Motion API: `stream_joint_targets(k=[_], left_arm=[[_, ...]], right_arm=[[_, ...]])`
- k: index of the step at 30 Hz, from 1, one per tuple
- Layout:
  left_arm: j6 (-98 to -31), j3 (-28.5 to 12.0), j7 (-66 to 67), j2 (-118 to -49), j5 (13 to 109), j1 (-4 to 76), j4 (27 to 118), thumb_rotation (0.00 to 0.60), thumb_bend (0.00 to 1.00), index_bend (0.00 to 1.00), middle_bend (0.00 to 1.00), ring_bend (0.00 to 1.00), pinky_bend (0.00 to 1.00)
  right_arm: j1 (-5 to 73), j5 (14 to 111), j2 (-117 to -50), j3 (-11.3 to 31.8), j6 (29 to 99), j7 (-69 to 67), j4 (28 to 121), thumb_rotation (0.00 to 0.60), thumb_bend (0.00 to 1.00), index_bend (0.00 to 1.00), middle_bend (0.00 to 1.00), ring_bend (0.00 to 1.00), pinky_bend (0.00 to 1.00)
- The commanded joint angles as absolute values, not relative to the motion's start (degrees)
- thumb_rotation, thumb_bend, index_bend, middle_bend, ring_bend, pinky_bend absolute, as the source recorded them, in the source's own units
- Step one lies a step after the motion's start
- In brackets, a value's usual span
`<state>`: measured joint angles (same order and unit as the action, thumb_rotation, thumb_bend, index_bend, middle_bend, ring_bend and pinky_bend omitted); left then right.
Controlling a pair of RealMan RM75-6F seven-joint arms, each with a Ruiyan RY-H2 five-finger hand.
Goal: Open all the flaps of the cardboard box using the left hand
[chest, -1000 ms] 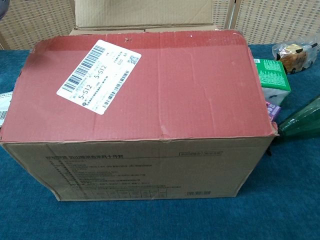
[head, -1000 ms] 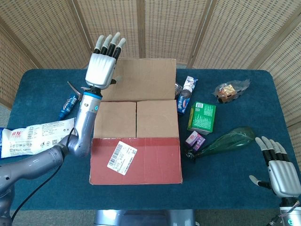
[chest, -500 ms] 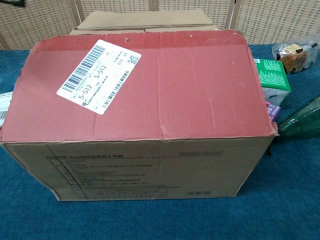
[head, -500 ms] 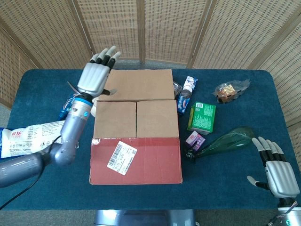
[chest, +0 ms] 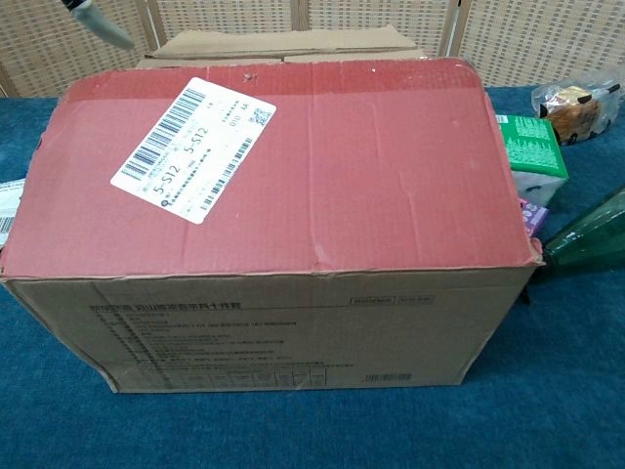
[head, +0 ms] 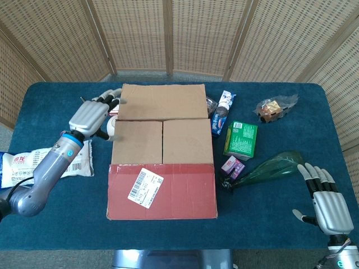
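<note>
The cardboard box (head: 162, 151) stands mid-table. Its red near flap (head: 162, 190) with a white label hangs out towards me and fills the chest view (chest: 293, 166). The brown far flap (head: 162, 101) leans back from its hinge, seen low behind the red flap (chest: 283, 41). Two inner flaps (head: 137, 142) (head: 188, 142) lie flat over the opening. My left hand (head: 90, 115) is beside the box's far left corner, holding nothing, fingers reaching to the far flap's left edge. One fingertip (chest: 98, 24) shows in the chest view. My right hand (head: 328, 202) hovers at the near right, fingers spread.
A white snack packet (head: 28, 165) lies beneath my left forearm. Right of the box are a blue-white packet (head: 223, 112), a green carton (head: 241, 139), a small purple box (head: 233, 166), a green plastic bottle (head: 272, 167) and a wrapped snack bag (head: 275, 107). Wicker screens stand behind.
My left hand has come down from above the far flap to the box's far left corner. The far flap, upright before, now leans back lower. The right hand barely moved.
</note>
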<state>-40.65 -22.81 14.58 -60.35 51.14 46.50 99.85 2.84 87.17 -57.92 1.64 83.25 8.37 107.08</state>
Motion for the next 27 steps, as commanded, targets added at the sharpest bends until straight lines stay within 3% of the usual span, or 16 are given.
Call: stream_joint_targets(k=[1, 9, 19, 27], left_arm=[[-38.22, -22.21, 2.04, -58.37, 60.97, 41.49, 103.07, 0.600, 0.02, 0.18, 0.09, 0.11, 0.24], [-34.67, -22.14, -21.01, -56.81, 73.36, 38.16, 105.77, 0.600, 0.01, 0.18, 0.11, 0.17, 0.35], [-32.77, -22.28, -43.73, -54.11, 83.08, 38.11, 106.91, 0.600, 0.00, 0.16, 0.11, 0.17, 0.32], [-33.27, -18.51, -63.99, -52.07, 91.86, 40.28, 107.03, 0.600, 0.00, 0.13, 0.10, 0.17, 0.32]], right_arm=[[2.95, 86.97, -58.35, 1.57, 83.04, 9.35, 107.16, 0.600, 0.00, 0.00, 0.00, 0.00, 0.00], [2.97, 86.76, -58.94, 1.45, 83.03, 10.69, 107.34, 0.600, 0.00, 0.00, 0.00, 0.00, 0.00], [2.97, 86.77, -58.95, 1.39, 83.11, 10.82, 107.41, 0.600, 0.00, 0.00, 0.00, 0.00, 0.00], [2.82, 87.20, -58.69, 1.33, 83.61, 10.45, 107.59, 0.600, 0.00, 0.00, 0.00, 0.00, 0.00]])
